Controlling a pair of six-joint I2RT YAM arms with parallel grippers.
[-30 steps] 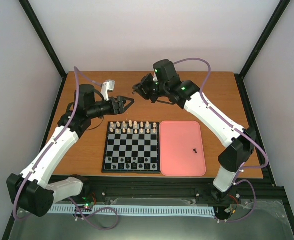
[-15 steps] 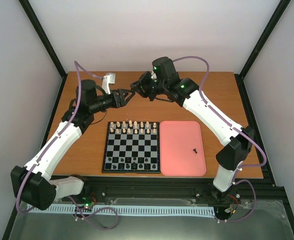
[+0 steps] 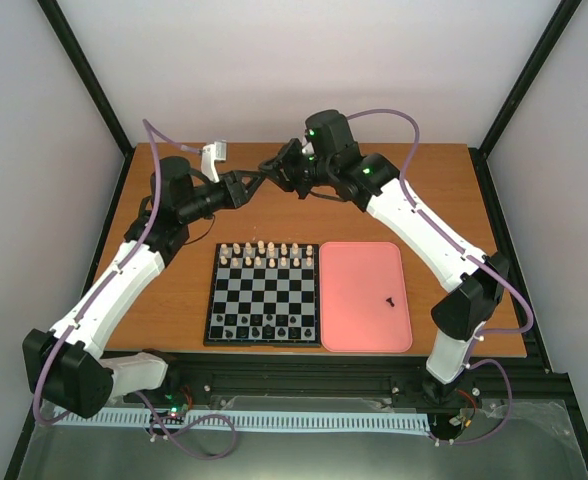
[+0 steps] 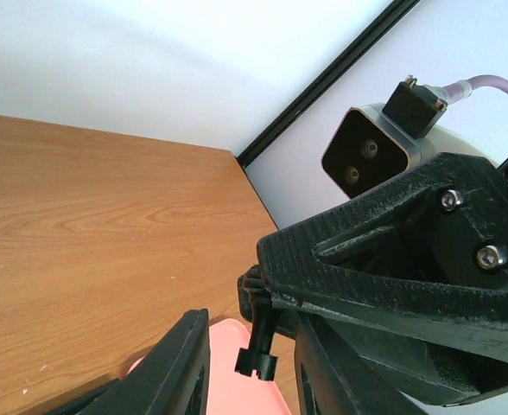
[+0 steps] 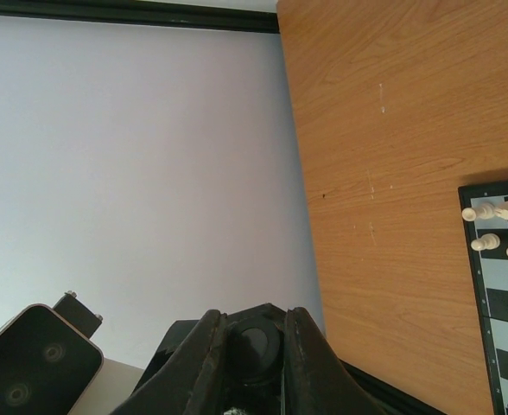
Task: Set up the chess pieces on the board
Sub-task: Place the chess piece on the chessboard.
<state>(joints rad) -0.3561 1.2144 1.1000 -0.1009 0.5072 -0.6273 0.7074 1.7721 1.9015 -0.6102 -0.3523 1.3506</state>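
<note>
- Nearest to the bases, well short of both hands: the board point(image 3: 264, 290) lies flat on the table point(image 3: 444, 190). The black pieces point(image 3: 262, 322) fill its near rows and the cream pieces point(image 3: 264, 254) its far rows. Nothing here has moved in the last second.
- Just right of the board, also short of the hands: the pink tray point(image 3: 359, 290) holds one lone black piece point(image 3: 389, 299), same spot as before.
- Beyond the board, raised above the far table: the left gripper point(image 3: 252, 180) meets the right gripper point(image 3: 272, 172) tip to tip. A second ago they were just slightly apart, the left one nearer the board with its jaws spread wide.
- Left jaws have now narrowed a good deal.
- Only the left wrist view shows why: a small black piece in hand point(image 4: 256, 354) hangs from the right gripper's tips, between the left fingers point(image 4: 185, 363), with a sliver of gap on each side. The left jaws are therefore not yet closed on it.
- The right jaws are narrow and pinch that piece at its top, their width unchanged.
- The left wrist view also catches the right wrist camera point(image 4: 365, 156) just behind the hand.
- The right wrist view shows instead the left wrist camera point(image 5: 38, 363) and the board's far corner. The held piece cannot be made out there.
</note>
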